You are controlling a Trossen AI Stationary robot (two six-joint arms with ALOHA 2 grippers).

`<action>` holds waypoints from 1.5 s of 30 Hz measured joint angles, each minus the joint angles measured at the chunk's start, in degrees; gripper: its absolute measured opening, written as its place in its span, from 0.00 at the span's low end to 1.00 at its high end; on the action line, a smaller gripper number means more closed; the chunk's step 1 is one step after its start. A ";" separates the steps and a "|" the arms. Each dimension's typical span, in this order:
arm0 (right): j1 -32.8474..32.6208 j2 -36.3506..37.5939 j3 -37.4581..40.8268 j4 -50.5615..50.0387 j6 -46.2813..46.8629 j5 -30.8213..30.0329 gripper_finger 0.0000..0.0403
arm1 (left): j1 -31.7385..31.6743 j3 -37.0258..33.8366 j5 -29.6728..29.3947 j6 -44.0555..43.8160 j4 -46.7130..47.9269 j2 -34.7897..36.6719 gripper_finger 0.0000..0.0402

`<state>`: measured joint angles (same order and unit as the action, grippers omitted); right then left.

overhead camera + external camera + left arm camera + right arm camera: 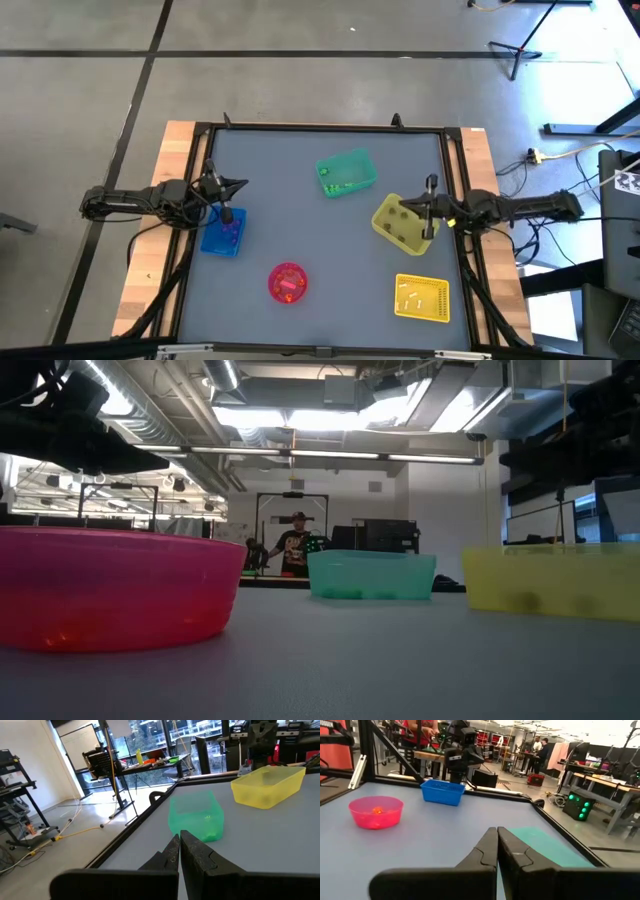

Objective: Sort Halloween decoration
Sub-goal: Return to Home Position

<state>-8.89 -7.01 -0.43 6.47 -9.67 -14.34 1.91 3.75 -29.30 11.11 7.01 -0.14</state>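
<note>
A grey table top (290, 215) edged with wood is seen from above, set on a concrete floor with stands and cables around it. Far beyond the table, a person (295, 550) is seen standing in a workshop room. A green bin (347, 173) is set near the table's far edge, and green trinkets (328, 180) are held in it. Toward the left arm from the green bin, purple trinkets (233, 230) are held in a blue bin (222, 234). Nearer the front than the green bin, an orange trinket (377, 810) is held in a pink bowl (288, 282). Just beside the green bin, on the right arm's side, a dull yellow bin (392, 225) is placed. Farther front from it, white trinkets (412, 295) are held in a bright yellow bin (422, 297). The left gripper (240, 184) is held above the table beside the blue bin, and the right gripper (410, 207) above the dull yellow bin. Both pairs of fingers are pressed together, and nothing is gripped.
</note>
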 joint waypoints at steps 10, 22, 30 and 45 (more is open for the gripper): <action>16.32 0.33 0.00 -2.50 4.12 20.01 0.01 | 0.00 0.00 0.00 0.00 -0.02 0.00 0.00; 18.69 2.24 -0.04 -3.20 9.20 28.82 0.01 | -0.02 0.00 0.02 0.02 -0.04 0.00 0.00; 18.67 6.50 -0.07 -3.80 8.95 25.00 0.01 | -0.02 0.00 0.01 0.00 -0.03 -0.01 0.00; 18.67 6.86 -0.07 -5.35 10.41 16.40 0.01 | -0.01 0.00 0.02 0.00 -0.04 -0.01 0.00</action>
<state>9.78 -0.15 -0.49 1.13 0.74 2.07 1.90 3.75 -29.28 11.11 6.96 -0.15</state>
